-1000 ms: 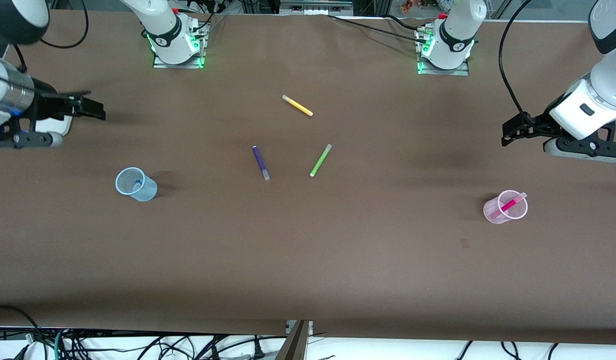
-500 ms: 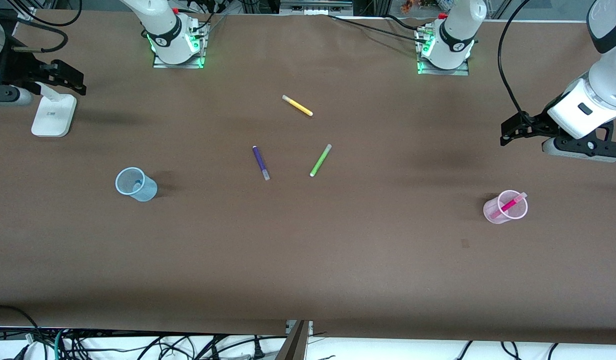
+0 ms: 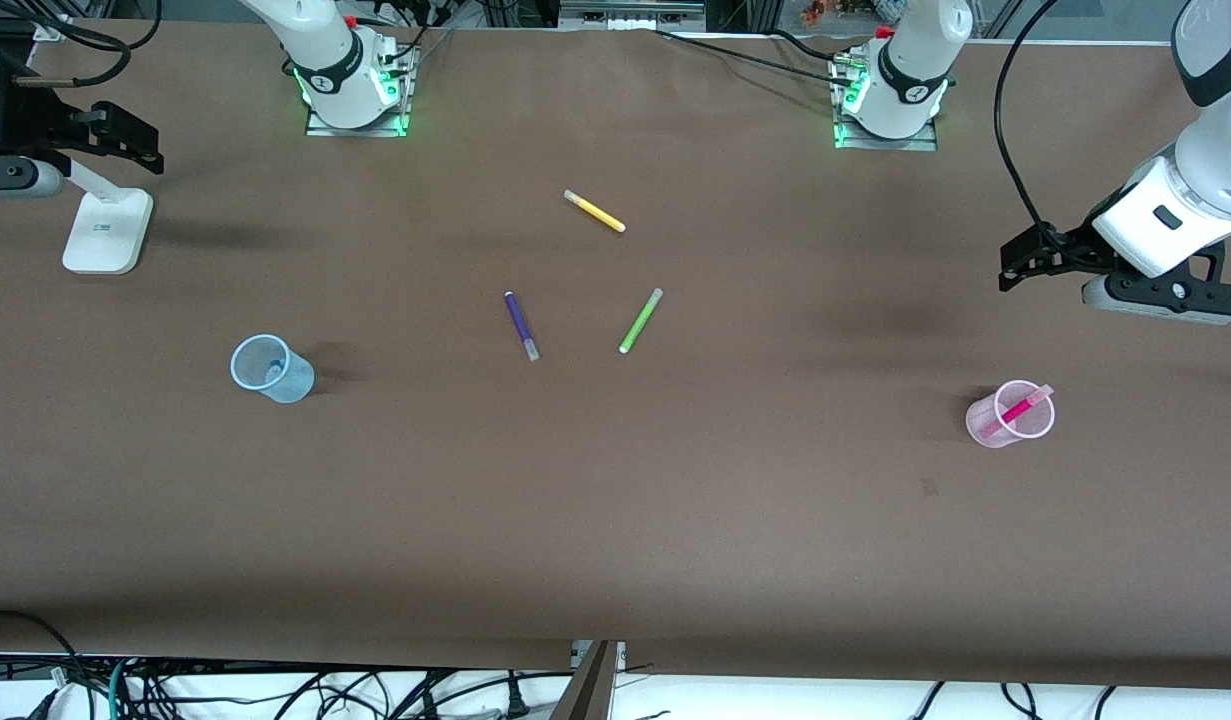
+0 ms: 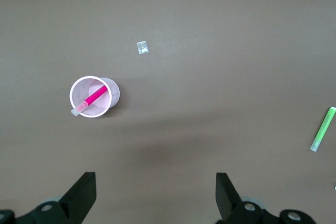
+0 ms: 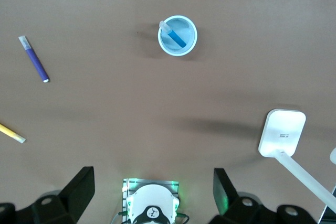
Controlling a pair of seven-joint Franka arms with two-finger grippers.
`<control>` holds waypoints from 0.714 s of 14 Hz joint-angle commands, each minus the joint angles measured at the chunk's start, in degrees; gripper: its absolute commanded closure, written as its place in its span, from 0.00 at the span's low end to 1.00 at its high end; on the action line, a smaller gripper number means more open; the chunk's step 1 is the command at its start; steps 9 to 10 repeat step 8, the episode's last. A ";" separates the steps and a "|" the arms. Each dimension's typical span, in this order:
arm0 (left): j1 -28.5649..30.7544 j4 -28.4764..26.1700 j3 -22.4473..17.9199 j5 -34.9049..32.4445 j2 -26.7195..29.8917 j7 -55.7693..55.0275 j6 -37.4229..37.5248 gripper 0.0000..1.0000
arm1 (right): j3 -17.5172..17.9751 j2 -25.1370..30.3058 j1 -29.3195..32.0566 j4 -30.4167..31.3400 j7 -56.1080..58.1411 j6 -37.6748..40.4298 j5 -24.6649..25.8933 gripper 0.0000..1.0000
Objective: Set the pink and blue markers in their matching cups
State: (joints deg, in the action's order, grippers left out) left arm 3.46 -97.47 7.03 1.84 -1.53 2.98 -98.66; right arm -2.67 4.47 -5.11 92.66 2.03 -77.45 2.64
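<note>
blue marker [image 5: 172, 35] barely shows inside translucent blue cup [image 3: 271, 369]; pink marker [image 3: 1018, 411] leans in pink cup [image 3: 1008, 415]. both end effectors, left [image 3: 1015, 271] and right [image 3: 140, 140], hang released over the counter's [image 3: 675, 520] ends.

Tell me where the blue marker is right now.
The blue marker stands inside the pale blue cup, toward the right arm's end of the table, nearer the front camera than the purple marker.

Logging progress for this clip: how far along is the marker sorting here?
It looks finished. The pink marker leans inside the pink cup, and the blue marker sits in the blue cup. Nothing is in hand: the left end effector and right end effector are open and empty. Nothing left.
</note>
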 commanded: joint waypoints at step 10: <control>-0.21 -0.71 -0.61 1.76 1.18 1.77 1.01 0.00 | -0.49 -2.97 1.25 -3.89 -0.80 2.57 -1.06 0.00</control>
